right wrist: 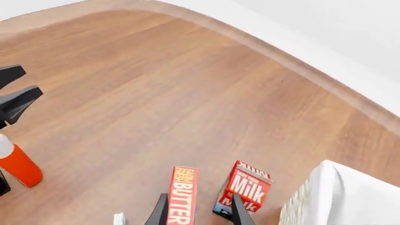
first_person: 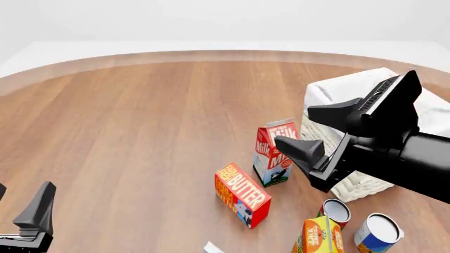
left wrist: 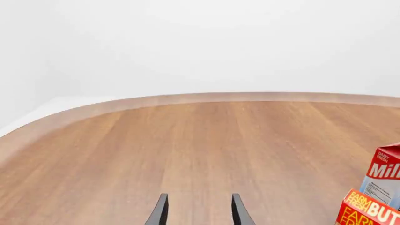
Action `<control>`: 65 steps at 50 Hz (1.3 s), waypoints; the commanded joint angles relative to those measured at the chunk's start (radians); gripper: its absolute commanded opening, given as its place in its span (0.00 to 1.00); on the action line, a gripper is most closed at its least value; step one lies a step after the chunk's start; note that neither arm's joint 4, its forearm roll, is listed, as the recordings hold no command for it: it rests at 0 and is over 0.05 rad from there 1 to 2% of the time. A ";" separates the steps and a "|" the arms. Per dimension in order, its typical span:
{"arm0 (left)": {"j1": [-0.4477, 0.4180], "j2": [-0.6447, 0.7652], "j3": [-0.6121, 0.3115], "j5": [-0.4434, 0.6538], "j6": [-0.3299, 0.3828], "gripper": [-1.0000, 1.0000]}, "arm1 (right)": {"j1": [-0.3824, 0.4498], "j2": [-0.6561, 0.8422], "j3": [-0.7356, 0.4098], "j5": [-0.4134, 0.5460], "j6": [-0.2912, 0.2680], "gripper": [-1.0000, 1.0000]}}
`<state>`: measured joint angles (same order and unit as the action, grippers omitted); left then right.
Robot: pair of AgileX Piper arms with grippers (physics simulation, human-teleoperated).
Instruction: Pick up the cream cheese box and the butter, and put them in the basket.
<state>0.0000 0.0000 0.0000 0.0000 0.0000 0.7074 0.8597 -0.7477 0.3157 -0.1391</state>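
1. Left claw (first_person: 21, 216) is seen low at the near left of the counter (first_person: 140, 132), its fingers parted with nothing between them, well apart from every carton
2. A white corner of the cream cheese box (first_person: 213, 247) is shown at the near edge of the front view; the rest is cut off
3. Just right of that, the butter (first_person: 243, 194) is found lying on its long side on the counter, free of any grip, with the milk carton (first_person: 274, 153) standing upright just beyond it
4. Right claw (first_person: 320, 134) is held above the counter between the milk carton and the basket (first_person: 330, 97), jaws wide and holding nothing; in its wrist view the butter lies under the fingertips
5. The basket stands at the far right, partly hidden by the right arm; whether anything lies in it cannot be told
6. The step in hand is judged to be the approach to the butter; neither item is lifted yet
7. A descent over the butter is called for next, with the jaws set across its narrow width, clear of the milk carton, before they are closed
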 commanded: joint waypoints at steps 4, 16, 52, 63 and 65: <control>0.000 0.000 0.000 0.000 0.000 1.00 | 0.013 0.030 0.048 -0.040 0.047 1.00; 0.000 0.000 0.000 0.000 0.000 1.00 | 0.037 0.106 0.074 -0.080 0.047 1.00; 0.000 0.000 0.000 0.000 0.000 1.00 | 0.009 0.247 0.009 0.021 -0.028 1.00; 0.000 0.000 0.000 0.000 0.000 1.00 | 0.008 0.308 0.011 -0.009 -0.031 1.00; 0.000 0.000 0.000 0.000 0.000 1.00 | 0.013 0.311 0.005 -0.005 -0.032 1.00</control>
<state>0.0000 0.0000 0.0000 0.0000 0.0000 0.7200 1.1331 -0.7265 0.3052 -0.1637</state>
